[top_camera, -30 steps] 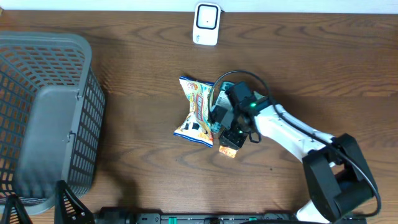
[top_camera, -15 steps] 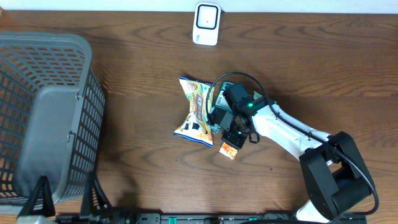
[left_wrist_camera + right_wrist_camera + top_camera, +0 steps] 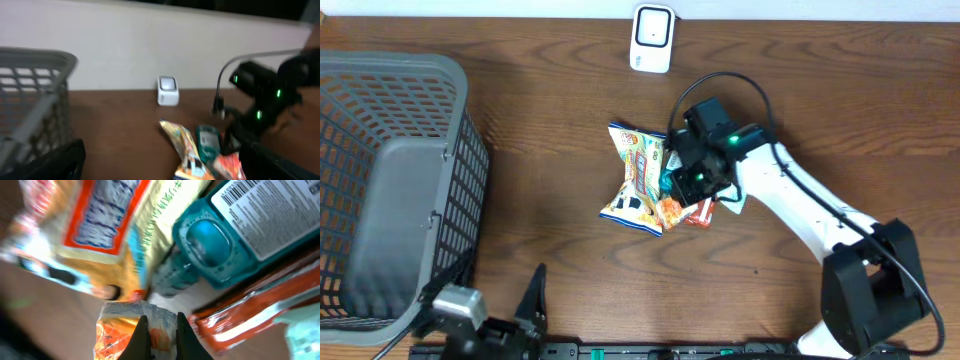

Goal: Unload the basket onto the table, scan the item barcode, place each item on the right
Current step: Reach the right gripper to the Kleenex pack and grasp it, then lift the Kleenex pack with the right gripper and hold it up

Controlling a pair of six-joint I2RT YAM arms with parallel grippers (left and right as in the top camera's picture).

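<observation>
The tabletop (image 3: 840, 90) is dark brown wood with a strong grain. A grey mesh basket (image 3: 460, 200) stands at its left edge. A small white scanner (image 3: 652, 38) sits at the far edge, near the middle. A crumpled, colourful snack bag (image 3: 635, 180) lies near the centre, with a teal pack (image 3: 215, 245) touching its right side. An orange packet (image 3: 670, 210) and a red packet (image 3: 700, 213) sit at the bag's lower right corner; whether they rest on the wood cannot be told.

I count one basket (image 3: 390, 64), one scanner (image 3: 651, 37) and one table (image 3: 840, 110). In the pile I make out five items: one yellow bag (image 3: 633, 170), one teal pack (image 3: 215, 240), one orange pouch (image 3: 117, 325), one red pouch (image 3: 250, 312) and one pale mint pouch.
</observation>
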